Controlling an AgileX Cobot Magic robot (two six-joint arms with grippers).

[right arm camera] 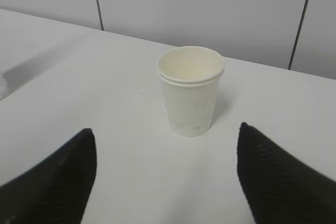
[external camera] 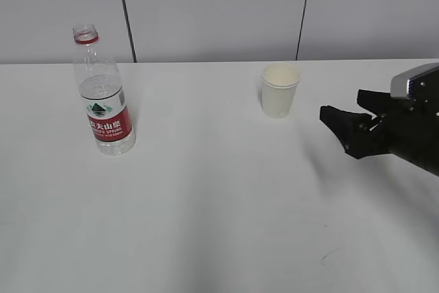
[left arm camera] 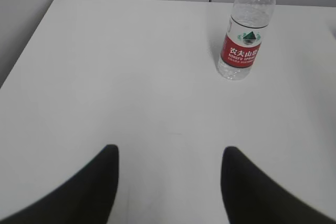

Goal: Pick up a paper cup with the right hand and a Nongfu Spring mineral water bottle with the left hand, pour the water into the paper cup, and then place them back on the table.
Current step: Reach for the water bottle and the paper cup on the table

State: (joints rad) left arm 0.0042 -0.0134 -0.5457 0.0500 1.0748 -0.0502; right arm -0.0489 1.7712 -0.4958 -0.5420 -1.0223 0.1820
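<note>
Standing upright on the table (external camera: 206, 224): uncapped Nongfu Spring mineral water bottle (external camera: 103, 94), paper cup (external camera: 280, 90) well right of it. Gaping wide beside the cup, gripping nothing: right end effector (external camera: 350, 118). Showing only in its wrist view, fingertips parted, bottle's top cropped: left end effector (left arm camera: 168, 182).

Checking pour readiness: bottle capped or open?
Open: the bottle stands upright with no cap, its bare mouth above the red neck ring.

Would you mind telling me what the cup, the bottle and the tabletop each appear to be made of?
The paper cup looks like matte cream paper: opaque walls, rolled rim. The bottle appears to be clear, glossy thin plastic, since the wall shows through it, with a printed red-and-white label, probably film. The table is smooth and white with a faint sheen, perhaps laminate; its core cannot be told.
</note>
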